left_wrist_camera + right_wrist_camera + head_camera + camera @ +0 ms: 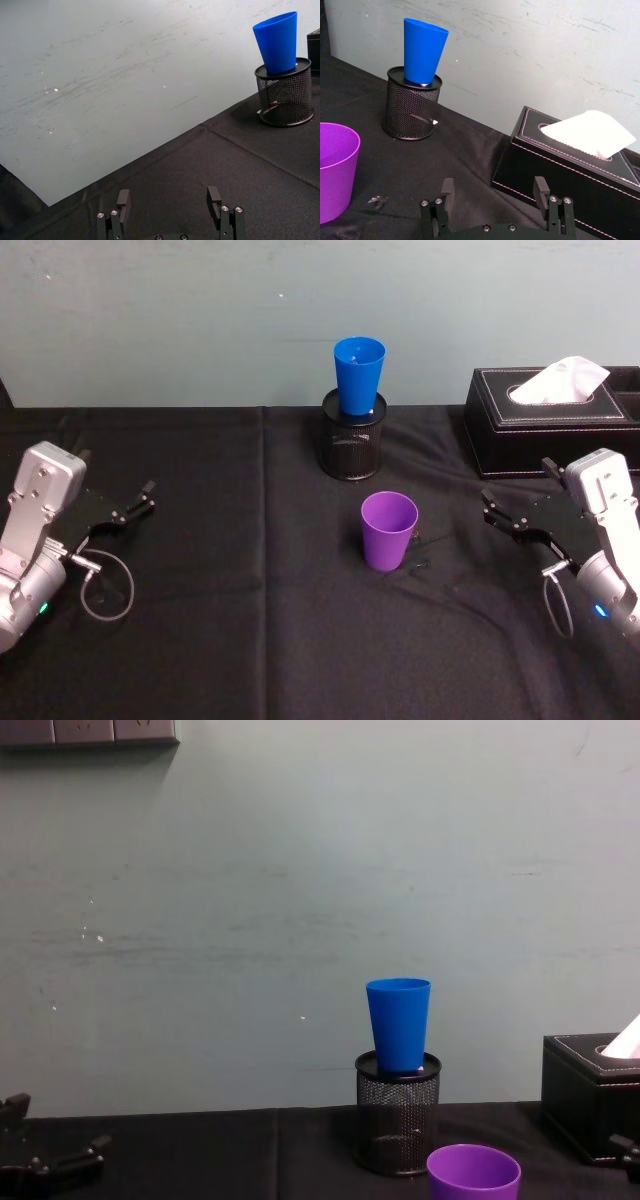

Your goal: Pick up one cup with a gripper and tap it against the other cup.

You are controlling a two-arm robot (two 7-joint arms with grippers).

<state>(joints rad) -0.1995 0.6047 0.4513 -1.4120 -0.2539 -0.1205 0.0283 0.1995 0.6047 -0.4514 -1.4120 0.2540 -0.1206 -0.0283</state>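
Observation:
The purple cup stands upright on the black tablecloth near the middle; it also appears low in the chest view and at the edge of the right wrist view. Behind it the blue cup sits upright on the closed top of a black mesh pen holder. The blue cup is far from the left fingers, and the right wrist camera also sees this blue cup. My left gripper rests open at the table's left. My right gripper is open at the right, apart from the purple cup.
A black tissue box with a white tissue sticking out stands at the back right, just beyond the right gripper. A pale wall closes off the back of the table. Cable loops hang under both wrists.

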